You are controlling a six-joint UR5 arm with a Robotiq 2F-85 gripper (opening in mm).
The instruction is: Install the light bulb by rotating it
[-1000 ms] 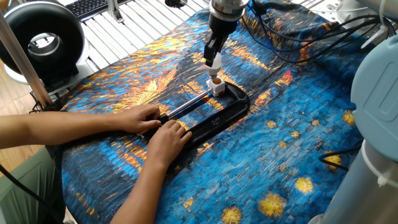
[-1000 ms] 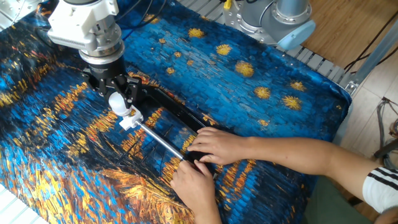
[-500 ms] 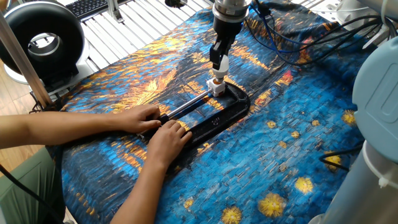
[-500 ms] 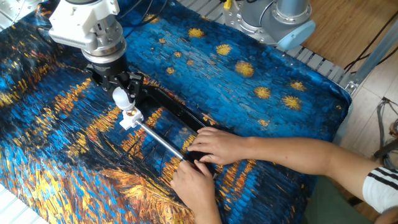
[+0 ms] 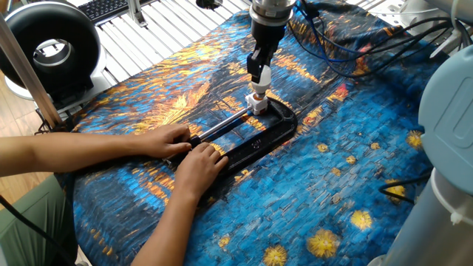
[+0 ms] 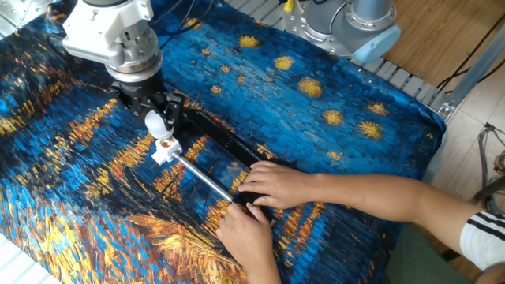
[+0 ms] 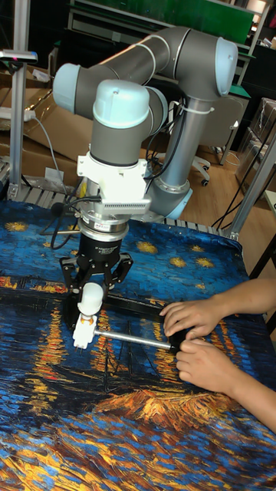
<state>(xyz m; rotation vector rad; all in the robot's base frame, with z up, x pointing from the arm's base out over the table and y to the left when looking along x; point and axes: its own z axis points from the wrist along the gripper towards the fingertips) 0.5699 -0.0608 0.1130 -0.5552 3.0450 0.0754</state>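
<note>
One fixed view
- Gripper: my gripper (image 5: 258, 76) hangs straight down over the far end of the black C-clamp (image 5: 275, 127), fingers closed around the light bulb (image 5: 258, 84). Much of the white globe shows under them.
- Bulb position: right above the small white socket block (image 5: 256, 103), neck at its mouth. I can't tell how deep the thread sits.
- Why clamp: I judge the clamp pins the socket block so it won't spin when I rotate.
- Hands: a person's two hands (image 5: 188, 151) press on the clamp's near end, by the screw rod (image 5: 222, 125). Probably bracing it against my torque.

The other fixed view
- Grip: both fingers pinch the globe from opposite sides, narrow opening, nothing else held.
- Bulb axis: long axis near vertical, globe up, screw neck down into the socket block (image 6: 164, 148). Slight lean possible, can't say.
- Contact: bulb (image 6: 156, 124) neck touches the brass-coloured top of the socket.
- Cloth: painted blue-and-yellow tablecloth (image 6: 316, 102) under everything.

Tall fixed view
- Arm: UR5 wrist stacked vertically over the bulb (image 7: 90, 298), so wrist roll lines up with the bulb axis. That's why I hold it from above.
- Socket: block (image 7: 82, 334) directly below the globe, rod running off toward the hands (image 7: 195, 341).
- Step, my read: seated at the mouth, turning not finished.
</note>
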